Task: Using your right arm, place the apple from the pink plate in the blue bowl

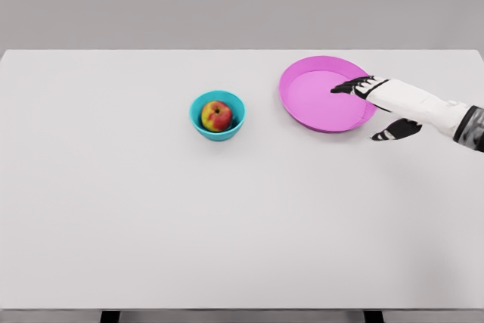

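Your right arm (423, 105) comes in from the right edge and reaches leftward, slightly up the picture, lying low over the white worktop (151, 225). The right hand (355, 87) sits over the near right part of the pink plate (310, 96), its dark fingers (342, 88) stretched out toward the left and lying nearly flat. They look extended rather than curled, and they hold nothing. A dark shape (395, 131) shows just below the forearm, beside the plate's rim; it is the hand's thumb.

The apple (217, 116) rests inside the blue bowl (198, 108), well to the left of the plate and apart from the hand. It is close to round, so no long axis stands out. Its red side faces right and toward you, its yellow side faces left. You cannot make out a stem, so which way it points stays unclear.
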Action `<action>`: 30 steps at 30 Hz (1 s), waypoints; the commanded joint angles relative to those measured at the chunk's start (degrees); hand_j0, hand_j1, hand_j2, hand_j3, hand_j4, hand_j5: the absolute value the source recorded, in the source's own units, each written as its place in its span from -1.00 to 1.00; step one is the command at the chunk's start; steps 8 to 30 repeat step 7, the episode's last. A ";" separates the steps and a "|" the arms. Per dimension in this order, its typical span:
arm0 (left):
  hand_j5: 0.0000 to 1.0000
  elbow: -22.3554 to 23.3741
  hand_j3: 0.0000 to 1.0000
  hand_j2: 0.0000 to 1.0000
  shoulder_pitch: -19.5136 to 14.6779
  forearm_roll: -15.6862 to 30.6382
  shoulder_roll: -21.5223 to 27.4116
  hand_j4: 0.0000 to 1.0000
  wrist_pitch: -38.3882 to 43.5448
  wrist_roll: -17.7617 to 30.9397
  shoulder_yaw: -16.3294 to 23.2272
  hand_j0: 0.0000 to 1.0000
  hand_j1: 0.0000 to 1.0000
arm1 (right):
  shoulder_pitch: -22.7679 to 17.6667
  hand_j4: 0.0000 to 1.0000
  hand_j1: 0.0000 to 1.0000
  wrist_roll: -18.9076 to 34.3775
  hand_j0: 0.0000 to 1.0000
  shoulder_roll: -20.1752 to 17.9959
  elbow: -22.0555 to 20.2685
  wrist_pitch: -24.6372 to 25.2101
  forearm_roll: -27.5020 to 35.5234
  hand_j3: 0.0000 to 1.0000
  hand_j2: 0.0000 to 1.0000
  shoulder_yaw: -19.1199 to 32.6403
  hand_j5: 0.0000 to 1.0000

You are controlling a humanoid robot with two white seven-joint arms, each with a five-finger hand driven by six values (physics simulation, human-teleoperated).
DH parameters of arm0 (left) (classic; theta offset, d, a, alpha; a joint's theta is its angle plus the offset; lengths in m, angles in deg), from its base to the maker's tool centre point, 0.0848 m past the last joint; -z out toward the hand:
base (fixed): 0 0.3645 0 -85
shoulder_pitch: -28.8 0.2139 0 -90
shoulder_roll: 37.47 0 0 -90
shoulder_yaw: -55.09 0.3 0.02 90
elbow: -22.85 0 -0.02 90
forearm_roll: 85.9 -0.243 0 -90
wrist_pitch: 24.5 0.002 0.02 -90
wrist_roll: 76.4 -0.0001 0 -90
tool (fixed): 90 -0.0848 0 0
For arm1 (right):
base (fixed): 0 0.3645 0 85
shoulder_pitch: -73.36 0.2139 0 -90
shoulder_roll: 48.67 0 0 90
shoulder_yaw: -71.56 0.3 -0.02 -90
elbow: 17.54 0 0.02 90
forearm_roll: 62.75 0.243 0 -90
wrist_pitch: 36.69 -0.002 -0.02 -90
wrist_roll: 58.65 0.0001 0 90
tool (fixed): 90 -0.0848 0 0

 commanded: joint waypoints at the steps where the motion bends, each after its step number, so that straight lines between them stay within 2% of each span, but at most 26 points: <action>1: 1.00 0.02 1.00 1.00 0.00 0.00 0.00 1.00 0.00 0.01 0.01 1.00 1.00 | -0.09 1.00 1.00 -0.04 1.00 -0.35 -1.39 0.22 0.63 1.00 1.00 5.30 1.00; 6: 1.00 0.02 1.00 1.00 0.00 0.00 0.00 1.00 -0.18 0.01 0.01 1.00 1.00 | -1.32 1.00 1.00 -0.04 1.00 -0.78 -1.57 0.22 0.63 1.00 1.00 5.65 1.00; 30: 1.00 0.02 1.00 1.00 -0.09 0.00 0.00 1.00 0.00 -0.34 0.18 1.00 1.00 | -1.32 1.00 1.00 -0.04 1.00 -0.96 -1.65 0.22 0.63 1.00 1.00 5.91 1.00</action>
